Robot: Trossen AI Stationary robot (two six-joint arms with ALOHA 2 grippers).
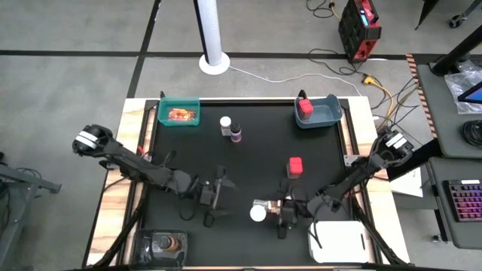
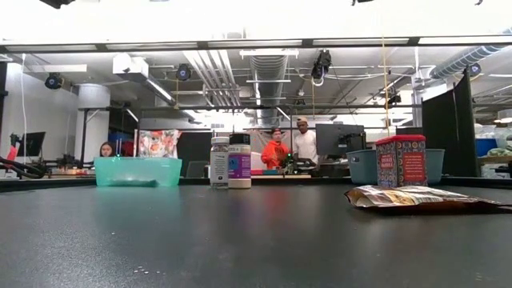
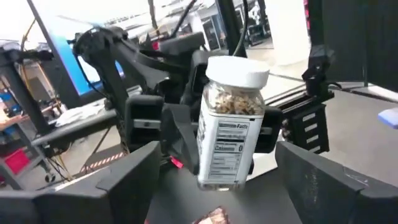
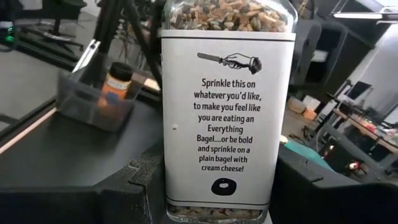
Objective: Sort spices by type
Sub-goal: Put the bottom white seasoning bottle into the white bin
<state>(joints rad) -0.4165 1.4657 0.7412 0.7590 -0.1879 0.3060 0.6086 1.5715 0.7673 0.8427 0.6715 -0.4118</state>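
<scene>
Bottle (image 4: 227, 106) looks like clear glass or plastic with a matt paper label and smooth white plastic cap (image 3: 237, 69). Table mat (image 2: 240, 240) is matt black, packet (image 2: 416, 197) shiny crinkled foil.

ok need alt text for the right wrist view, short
A clear seasoning bottle fills the frame, held upright between the right gripper's dark fingers; its white label begins "Sprinkle this on whatever you'd like". Behind it on the black table, a clear tray holds a small orange-labelled jar.
</scene>
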